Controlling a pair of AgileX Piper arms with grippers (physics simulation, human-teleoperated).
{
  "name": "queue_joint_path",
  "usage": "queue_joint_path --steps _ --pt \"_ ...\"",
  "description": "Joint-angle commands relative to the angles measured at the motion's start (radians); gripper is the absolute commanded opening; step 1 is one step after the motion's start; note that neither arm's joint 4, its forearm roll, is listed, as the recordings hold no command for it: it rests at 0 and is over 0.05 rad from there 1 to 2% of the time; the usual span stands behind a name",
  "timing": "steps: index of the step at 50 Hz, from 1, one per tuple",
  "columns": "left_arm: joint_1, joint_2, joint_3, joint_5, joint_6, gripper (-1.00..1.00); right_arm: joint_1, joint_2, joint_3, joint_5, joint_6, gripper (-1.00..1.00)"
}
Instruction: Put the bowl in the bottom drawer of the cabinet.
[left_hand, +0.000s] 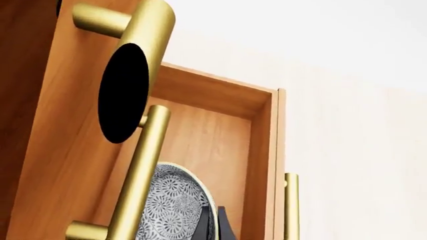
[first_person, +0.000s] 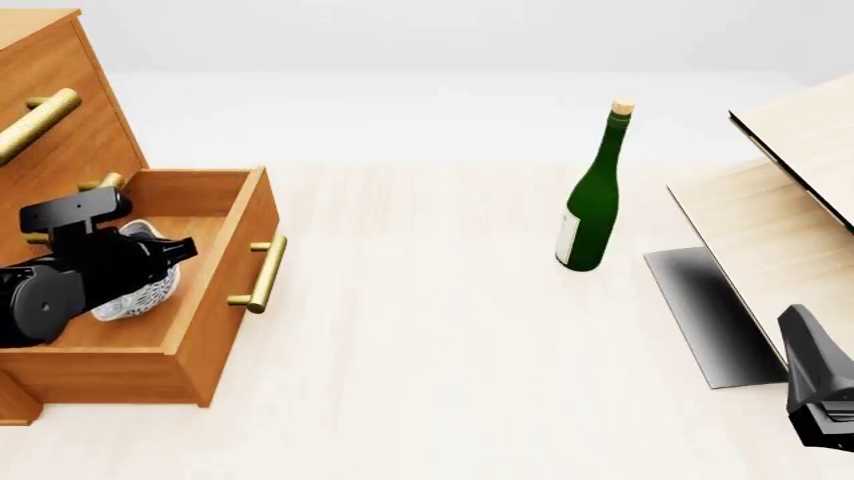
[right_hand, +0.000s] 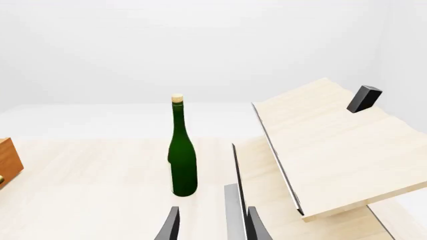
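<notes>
The cabinet (first_person: 54, 140) stands at the table's left with its bottom drawer (first_person: 227, 300) pulled out. Inside that drawer the white, grey-patterned bowl (first_person: 140, 290) is tipped on its side, and my left gripper (first_person: 167, 255) is shut on its rim. The left wrist view shows the bowl (left_hand: 167, 205) against the drawer's inner wall (left_hand: 260, 165), with a dark finger (left_hand: 223, 227) at its edge. My right gripper (first_person: 814, 385) sits far off at the table's near right. Its fingers (right_hand: 170, 225) stand open with nothing held.
A green wine bottle (first_person: 591, 205) stands upright mid-table, right of centre. A pale wooden box with a black panel (first_person: 787, 200) lies tilted at the right, close to my right gripper. Brass bar handles (first_person: 264, 272) stick out from the drawer fronts.
</notes>
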Motion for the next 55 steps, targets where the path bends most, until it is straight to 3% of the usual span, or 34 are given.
queue_joint_path --steps 1,16,17,45,55 --pt "0.014 -0.003 -0.005 0.001 0.016 -1.0 0.0 0.0 0.0 0.0 0.0 1.0" --pt "0.011 -0.011 -0.005 -0.007 0.004 -1.0 0.0 0.0 0.0 0.0 0.0 1.0" --pt "0.009 -0.015 -0.004 -0.009 0.0 1.0 0.0 0.0 0.0 0.0 0.0 1.0" --pt "0.015 -0.042 0.006 -0.021 -0.007 1.0 0.0 0.0 0.0 0.0 0.0 1.0" --pt "-0.026 -0.102 0.008 -0.021 -0.036 1.0 0.0 0.0 0.0 0.0 0.0 1.0"
